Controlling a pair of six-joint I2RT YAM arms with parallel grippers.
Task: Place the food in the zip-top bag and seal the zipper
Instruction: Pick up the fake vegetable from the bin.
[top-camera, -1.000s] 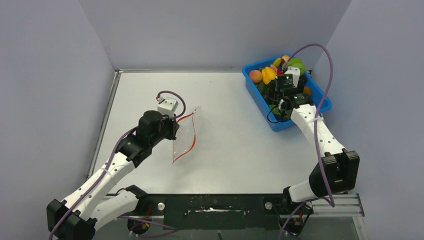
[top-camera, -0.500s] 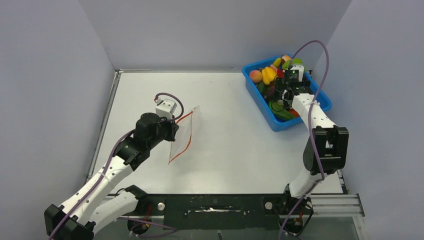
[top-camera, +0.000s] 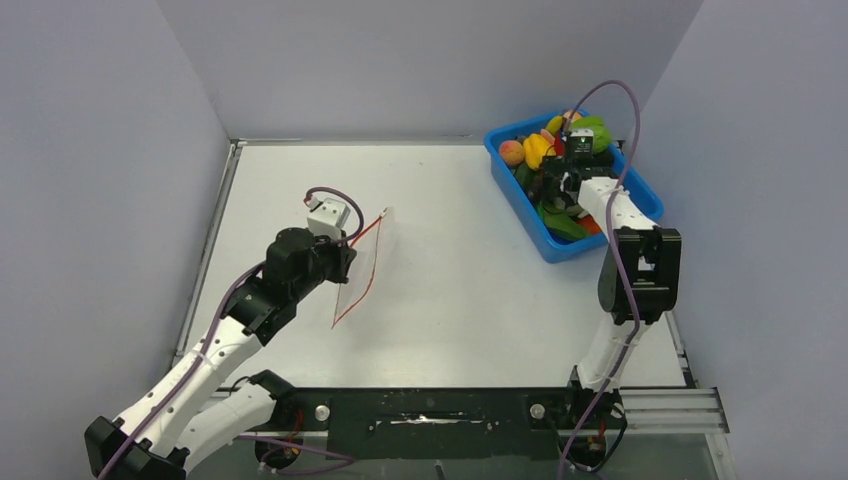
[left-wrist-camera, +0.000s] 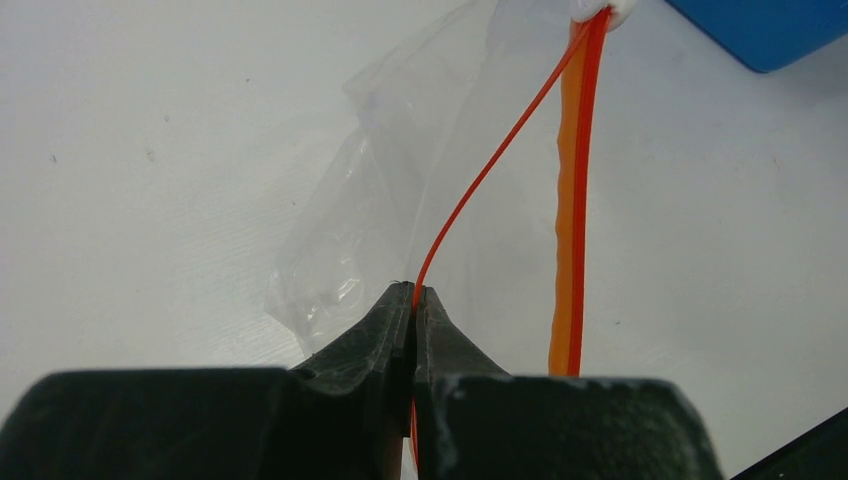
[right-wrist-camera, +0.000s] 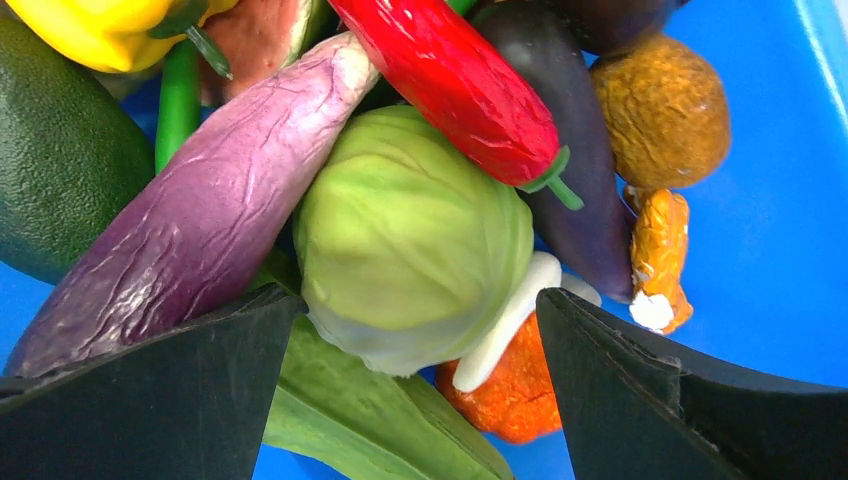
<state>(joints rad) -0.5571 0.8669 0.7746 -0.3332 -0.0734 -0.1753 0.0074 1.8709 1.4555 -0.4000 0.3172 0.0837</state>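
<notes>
Left fingers: I am pressing them fully together on one thin lip of the zipper, holding the zip-top bag up over the left half of the counter.
Right fingers: I am holding them wide apart, gripping nothing, straddling the green round food in the blue tub.
Room: plain grey walls are enclosing the counter.

A blue tub sits at the far right of the white tabletop. Plain grey walls enclose it.
</notes>
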